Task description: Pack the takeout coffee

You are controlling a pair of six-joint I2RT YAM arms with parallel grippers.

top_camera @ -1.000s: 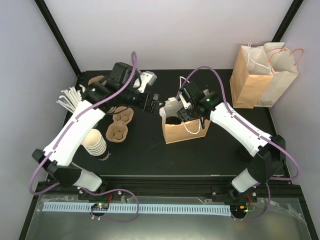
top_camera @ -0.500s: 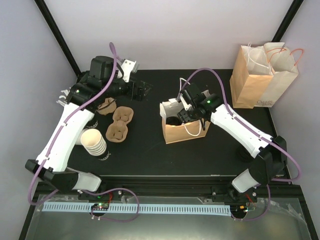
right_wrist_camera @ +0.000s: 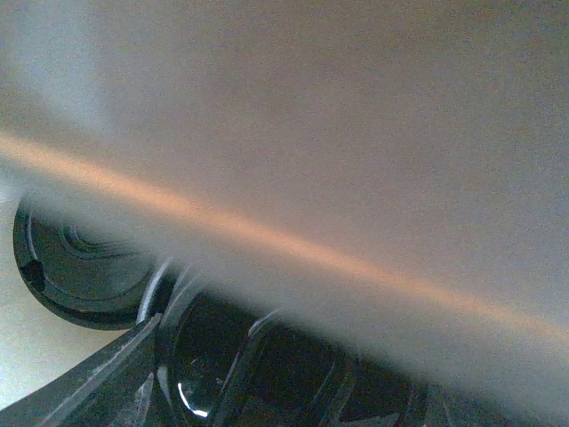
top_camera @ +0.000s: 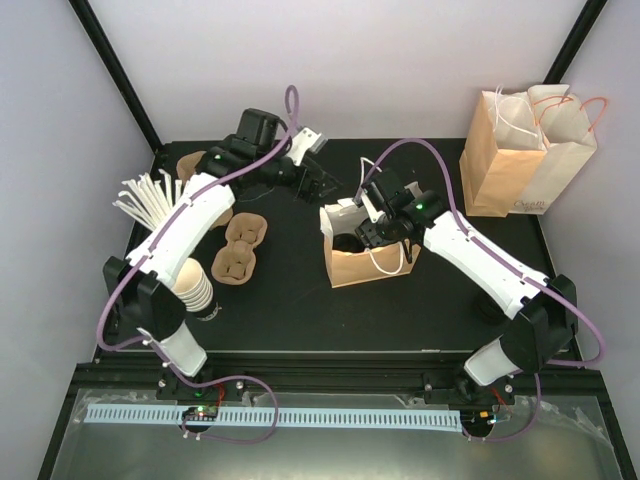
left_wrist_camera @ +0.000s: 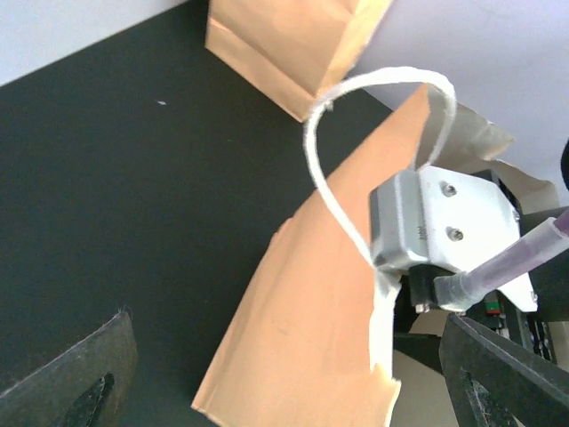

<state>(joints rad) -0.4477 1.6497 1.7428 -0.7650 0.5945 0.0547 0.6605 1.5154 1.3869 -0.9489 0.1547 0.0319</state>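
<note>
A small brown paper bag (top_camera: 368, 262) stands open mid-table. My right gripper (top_camera: 380, 232) reaches down into it from the right. In the right wrist view a takeout coffee's glossy black lid (right_wrist_camera: 267, 365) fills the space between my right gripper's (right_wrist_camera: 284, 387) fingers, with one dark finger (right_wrist_camera: 98, 387) against its rim. A second black lid (right_wrist_camera: 80, 267) sits beside it and shows as a dark disc (top_camera: 347, 243) from above. The blurred bag wall (right_wrist_camera: 311, 133) hides the rest. My left gripper (top_camera: 322, 190) hovers open just behind the bag's left edge. Its fingers (left_wrist_camera: 67, 378) spread wide before the bag's side (left_wrist_camera: 311, 311) and white handle (left_wrist_camera: 356, 98).
Two larger paper bags (top_camera: 525, 150) stand at the back right. Brown pulp cup carriers (top_camera: 240, 245) lie left of centre, with more (top_camera: 192, 160) at the back left. A stack of lidless cups (top_camera: 190, 285) and a fan of white sticks (top_camera: 145, 195) occupy the left side.
The left arm swung away to the back left, then came back right toward the bag, its gripper open throughout. The right arm and the bag have not moved.
</note>
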